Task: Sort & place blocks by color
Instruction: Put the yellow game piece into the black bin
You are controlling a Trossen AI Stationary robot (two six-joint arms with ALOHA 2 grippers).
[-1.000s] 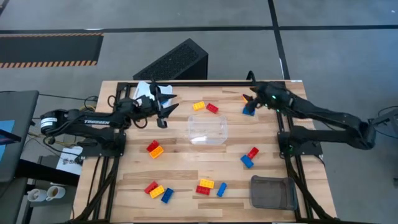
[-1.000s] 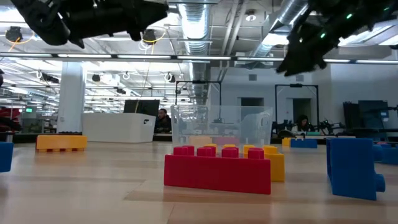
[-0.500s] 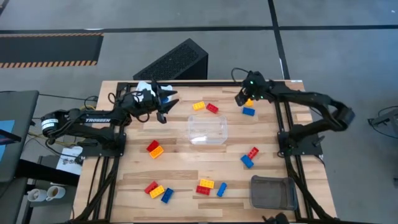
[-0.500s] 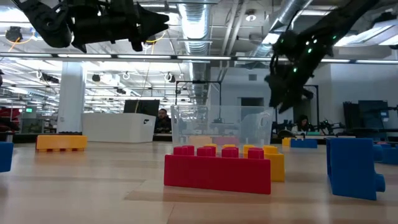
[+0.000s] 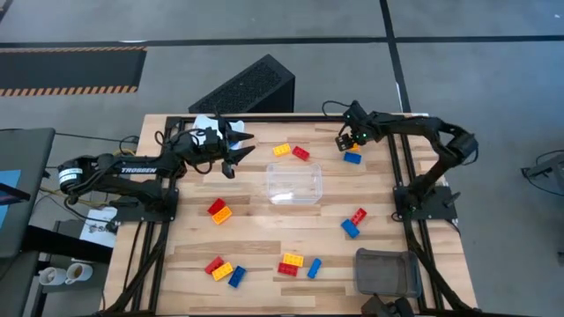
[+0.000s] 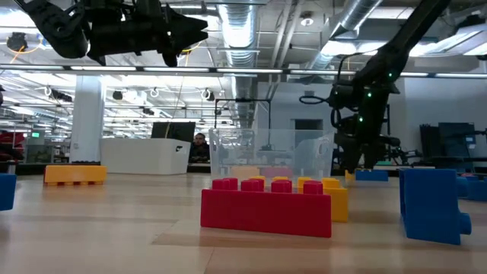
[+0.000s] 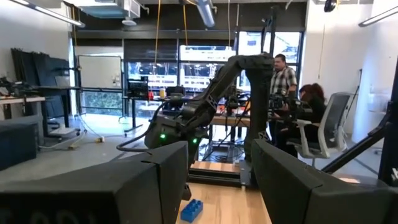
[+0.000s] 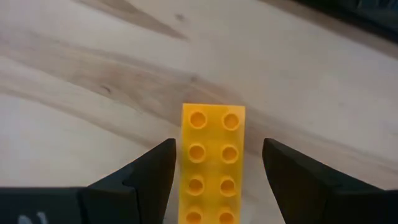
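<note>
In the right wrist view the yellow block (image 8: 213, 163) lies flat on the bench (image 8: 93, 93) in the lower middle of the frame, squarely between the spread fingers of the right tool (image 8: 214, 180), its long axis running along them, so a straight drop and squeeze across its narrow width should take it. The left tool (image 5: 236, 151), also spread, hangs left of the clear tray (image 5: 293, 185), and its arm reads "TROSSEN".
</note>
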